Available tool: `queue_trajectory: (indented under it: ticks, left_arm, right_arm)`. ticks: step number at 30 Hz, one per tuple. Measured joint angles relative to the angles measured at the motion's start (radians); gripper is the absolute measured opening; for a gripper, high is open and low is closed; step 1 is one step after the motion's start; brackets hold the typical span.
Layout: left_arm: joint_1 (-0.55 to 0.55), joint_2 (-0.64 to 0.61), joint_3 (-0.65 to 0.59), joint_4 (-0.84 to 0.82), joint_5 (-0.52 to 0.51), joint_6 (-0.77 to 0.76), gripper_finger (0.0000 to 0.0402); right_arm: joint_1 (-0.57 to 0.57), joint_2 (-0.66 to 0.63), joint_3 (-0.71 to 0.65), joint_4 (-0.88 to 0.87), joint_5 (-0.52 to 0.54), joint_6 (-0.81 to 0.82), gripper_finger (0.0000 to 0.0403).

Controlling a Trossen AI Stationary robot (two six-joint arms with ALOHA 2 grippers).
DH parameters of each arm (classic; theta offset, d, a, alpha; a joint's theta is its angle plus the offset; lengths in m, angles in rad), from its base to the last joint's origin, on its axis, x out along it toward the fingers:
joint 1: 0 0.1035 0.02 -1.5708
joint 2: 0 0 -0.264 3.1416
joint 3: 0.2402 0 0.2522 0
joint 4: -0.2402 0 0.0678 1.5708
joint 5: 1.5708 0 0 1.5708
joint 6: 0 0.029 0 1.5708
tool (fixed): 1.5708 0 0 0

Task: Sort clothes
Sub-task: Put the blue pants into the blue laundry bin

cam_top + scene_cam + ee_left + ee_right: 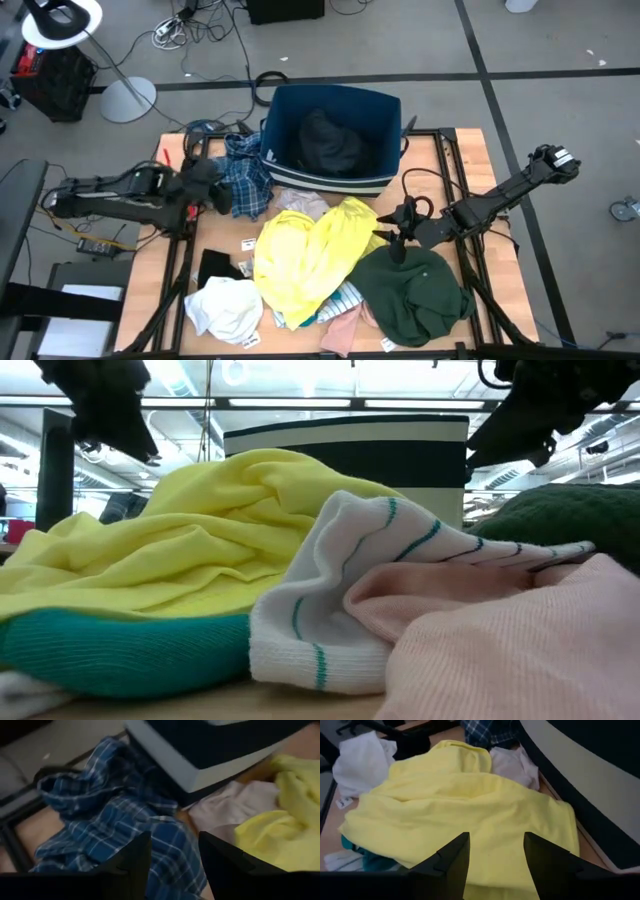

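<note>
1. The clothes lie in a loose heap across the middle and near side of the table (150, 280), in front of the dark blue bin (333, 135), which already holds a dark garment (330, 143).
2. The blue plaid shirt (247, 175) sits crumpled just beside the bin's left corner. The yellow garment (310, 250) is draped over the centre of the pile, and the dark green garment (412, 290) lies at its right.
3. A white garment (225, 305) and a black piece (218, 265) lie at the near left. A striped white piece (330, 600), a pink one (500, 650) and a teal one (120, 650) are tucked under the yellow one's near edge.
4. The left gripper (172, 852) hovers well above the plaid shirt, its fingers parted by a moderate gap and holding nothing.
5. The right gripper (495, 852) hangs above the yellow garment's right edge, near the green one, its fingers likewise apart and empty.
6. All of this fabric looks light, limp and easily bunched. It will likely sag and trail when lifted, and overlapping pieces may drag along.
7. A raised fold or ridge seems the best place to pinch: the plaid shirt's crumpled crest for the left arm, a wrinkle on the yellow garment's upper surface for the right.
</note>
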Motion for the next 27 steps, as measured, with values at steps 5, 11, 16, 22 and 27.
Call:
queue_trajectory:
  ticks: [5, 11, 16, 22, 27]
  left_arm:
    - [0.176, 0.047, 0.0, 0.015, 0.118, 0.085, 0.0172]
    - [0.379, 0.135, 0.001, 0.114, 0.268, 0.219, 0.0172]
    - [0.495, 0.22, 0.001, 0.172, 0.311, 0.255, 0.0172]
    - [0.552, 0.277, 0.001, 0.172, 0.325, 0.259, 0.0177]
    - [0.575, 0.281, 0.001, 0.172, 0.363, 0.218, 0.0199]
  right_arm:
    - [0.0, -0.019, 0.0, 0.017, -0.03, -0.015, 0.0187]
    - [-0.006, -0.037, 0.0, 0.022, -0.039, -0.033, 0.0187]
    - [-0.027, -0.048, 0.0, 0.02, -0.039, -0.034, 0.0187]
    - [-0.028, -0.048, 0.0, 0.019, -0.044, -0.034, 0.0187]
    - [-0.028, -0.048, 0.0, 0.011, -0.044, -0.04, 0.0187]
